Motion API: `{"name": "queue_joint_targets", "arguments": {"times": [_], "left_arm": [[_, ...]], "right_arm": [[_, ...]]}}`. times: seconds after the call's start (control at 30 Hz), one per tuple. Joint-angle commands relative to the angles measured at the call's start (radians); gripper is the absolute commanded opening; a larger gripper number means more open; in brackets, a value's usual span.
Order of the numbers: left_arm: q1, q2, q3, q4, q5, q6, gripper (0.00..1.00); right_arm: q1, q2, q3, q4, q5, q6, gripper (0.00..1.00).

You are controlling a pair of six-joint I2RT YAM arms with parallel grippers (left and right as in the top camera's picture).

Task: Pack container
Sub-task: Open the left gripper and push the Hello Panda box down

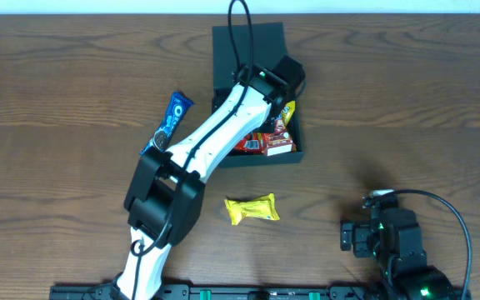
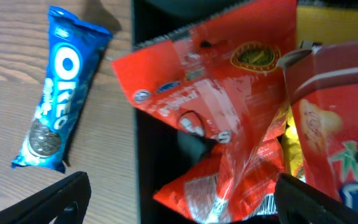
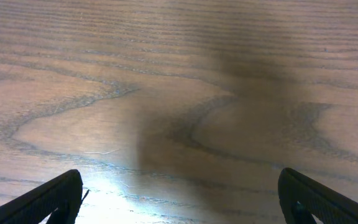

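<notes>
The dark teal container (image 1: 261, 158) stands at the back centre with its flap lid (image 1: 248, 46) open behind it. It holds red snack packets (image 1: 265, 142) and a yellow one. My left gripper (image 1: 283, 87) hangs over the container, open and empty. In the left wrist view its fingers (image 2: 182, 205) straddle the container's left wall (image 2: 145, 155), above a crumpled red packet (image 2: 222, 106) and beside a red box (image 2: 340, 124). A blue Oreo packet (image 1: 169, 121) (image 2: 58, 87) lies on the table left of the container. My right gripper (image 1: 358, 236) (image 3: 179, 199) is open over bare wood.
A yellow snack packet (image 1: 252, 208) lies on the wooden table in front of the container. The left arm (image 1: 207, 142) stretches diagonally from the front edge across the Oreo side. The right arm's base sits at the front right corner.
</notes>
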Motion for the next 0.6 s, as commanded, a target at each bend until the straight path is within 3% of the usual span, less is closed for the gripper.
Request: {"name": "queue_joint_targets", "arguments": {"times": [0.0,0.57], "left_arm": [[0.006,0.019,-0.006,0.004,-0.003,-0.023,0.95],[-0.01,0.026,-0.003,0.11,0.07,0.037,0.95]], "right_arm": [[-0.005,-0.005,-0.001,-0.001,0.0,0.015,0.99],[-0.005,-0.005,-0.001,-0.001,0.0,0.015,0.99]]}}
